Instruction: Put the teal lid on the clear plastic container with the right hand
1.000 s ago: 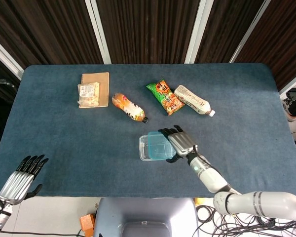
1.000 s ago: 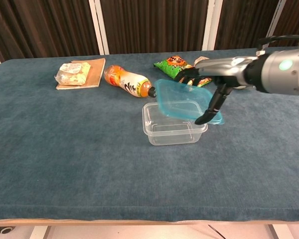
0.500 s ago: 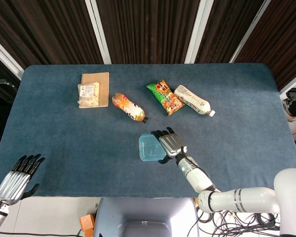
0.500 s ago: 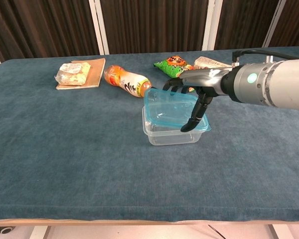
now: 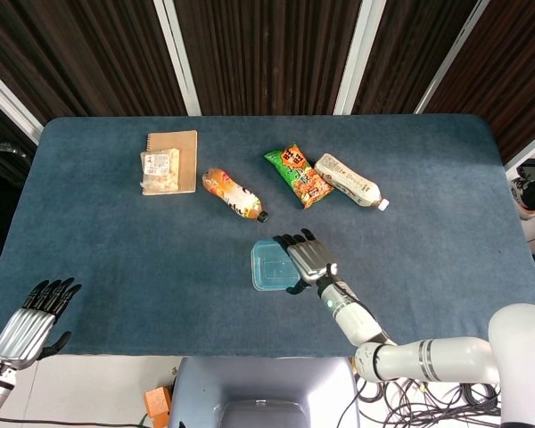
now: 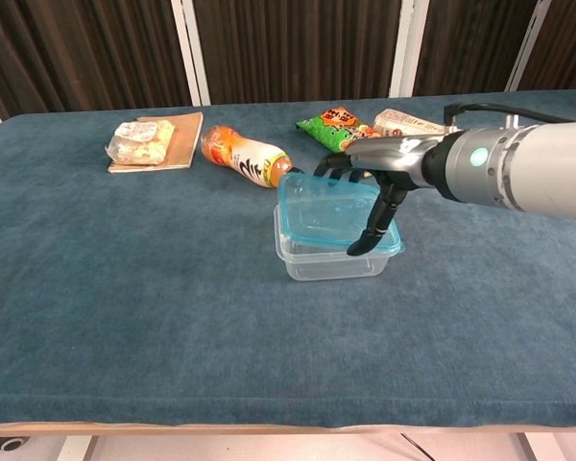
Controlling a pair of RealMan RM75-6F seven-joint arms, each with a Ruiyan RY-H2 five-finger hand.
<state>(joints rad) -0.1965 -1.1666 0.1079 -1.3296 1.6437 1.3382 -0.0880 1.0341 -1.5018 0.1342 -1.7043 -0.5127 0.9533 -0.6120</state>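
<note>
Your table [image 5: 116,259] fills both views, blue cloth top. Head view looks straight down on it and is the only one that shows your left hand [image 5: 31,319], off the near left corner, fingers straight and a bit apart, holding nothing. Chest view misses that hand but gives you the side-on angle you don't get from above: the teal lid [image 6: 331,209] isn't flat. Its far-left corner sits high, the near-right edge is down at the rim of the clear plastic container [image 6: 326,257], so it's tilted over the opening, not seated. From the head view the lid [image 5: 272,266] just looks like it covers the container, w/ only a thin clear rim showing at the left and near edges.

Your right hand [image 6: 365,182] is over the lid's right side, reaching in from the right. Chest view: fingers on the far-right edge of the lid, thumb [image 6: 370,235] hanging down the front right, tip near the lid's near edge, so the lid is pinched betw. thumb and fingers. Head view shows the same hand [image 5: 305,259] palm-down, fingers fanned over the lid's right half.

Beyond the container, w/o touching it: orange bottle [image 5: 234,193] lying on its side, cap toward the container; white bottle [image 5: 348,180] lying far right; green snack bag [image 5: 298,176] betw. them. Brown notebook [image 5: 172,159] sits well apart at far left, a small clear packet [image 5: 160,170] on top of it.
</note>
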